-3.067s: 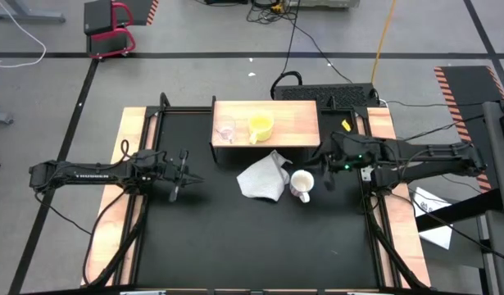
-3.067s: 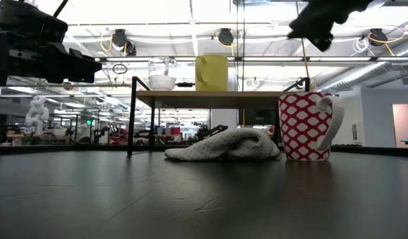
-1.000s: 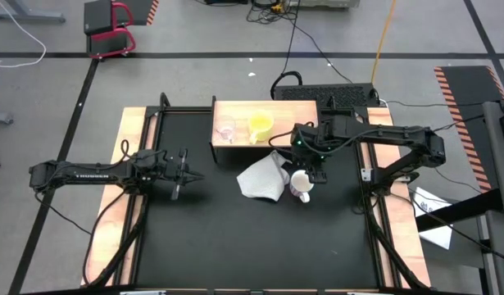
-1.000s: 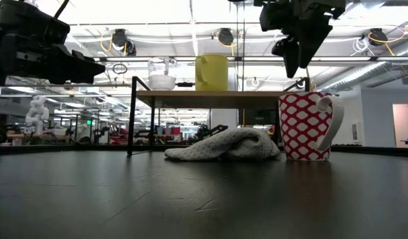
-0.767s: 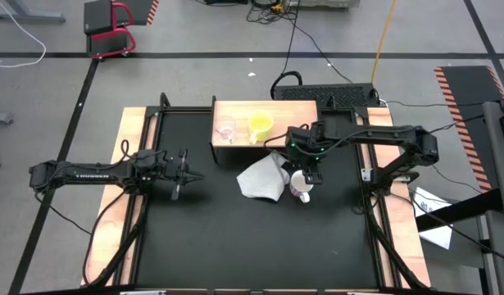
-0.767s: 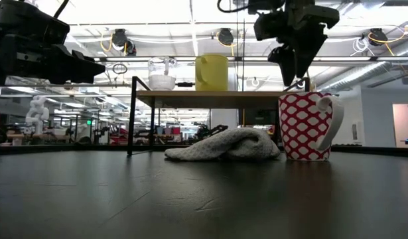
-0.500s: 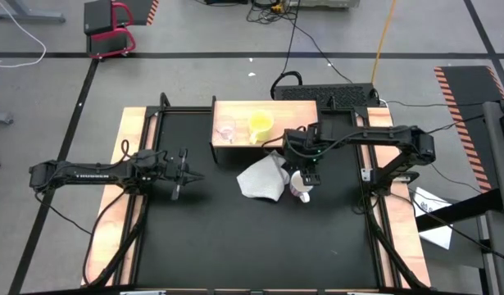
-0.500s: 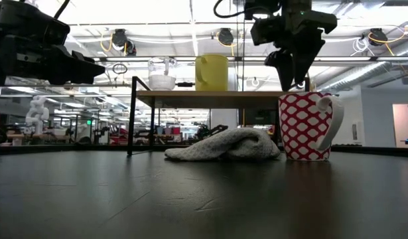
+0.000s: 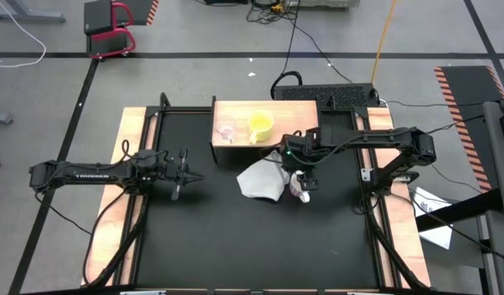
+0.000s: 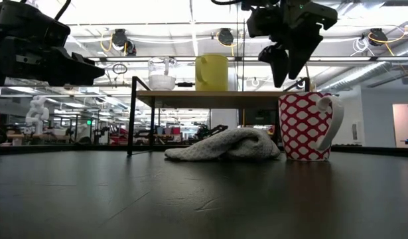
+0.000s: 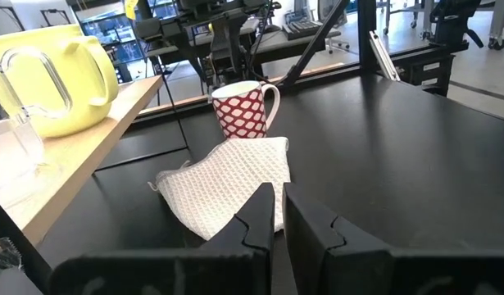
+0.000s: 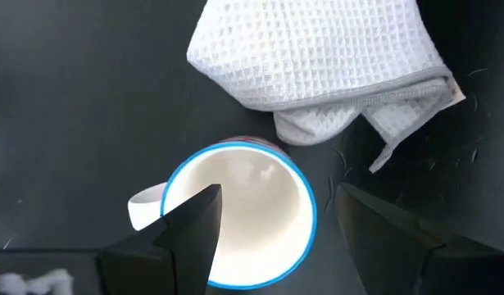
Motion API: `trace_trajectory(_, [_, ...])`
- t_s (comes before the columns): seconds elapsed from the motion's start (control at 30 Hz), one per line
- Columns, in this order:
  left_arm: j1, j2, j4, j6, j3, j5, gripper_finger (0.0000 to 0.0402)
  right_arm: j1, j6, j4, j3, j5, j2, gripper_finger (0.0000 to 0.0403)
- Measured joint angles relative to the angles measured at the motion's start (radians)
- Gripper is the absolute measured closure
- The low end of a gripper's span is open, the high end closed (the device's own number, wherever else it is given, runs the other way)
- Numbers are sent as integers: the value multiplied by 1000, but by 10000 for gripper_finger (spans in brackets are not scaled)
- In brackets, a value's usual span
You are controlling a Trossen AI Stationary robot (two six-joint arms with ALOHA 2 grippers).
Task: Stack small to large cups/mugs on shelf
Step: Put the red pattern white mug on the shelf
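The white mug with a red pattern (image 10: 306, 126) stands upright on the black tabletop, its blue-rimmed mouth (image 12: 239, 213) facing up. My right gripper (image 12: 276, 229) hangs open straight above it, fingers pointing down and clear of the rim (image 10: 286, 76). On the light-wood shelf (image 9: 292, 115) stand the yellow cup (image 9: 261, 125) and the small clear glass cup (image 9: 225, 129). My left gripper (image 9: 179, 174) waits shut over the table's left side.
A grey-white waffle cloth (image 9: 262, 179) lies crumpled on the tabletop right beside the mug, on its left, in front of the shelf. The shelf's right half is bare wood. The black tabletop's near half (image 9: 252, 246) is free room.
My right gripper has drifted a little toward the table's left and come slightly lower, from beside the mug's handle side to straight above the mug's mouth. It has stayed open. The mug, the cloth and the cups on the shelf have kept still.
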Motion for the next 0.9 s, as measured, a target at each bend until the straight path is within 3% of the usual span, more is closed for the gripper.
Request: trace_trajectory(0.9, [0,0,0,15,0,0,371,4,17,-5,-49,1,-1,170])
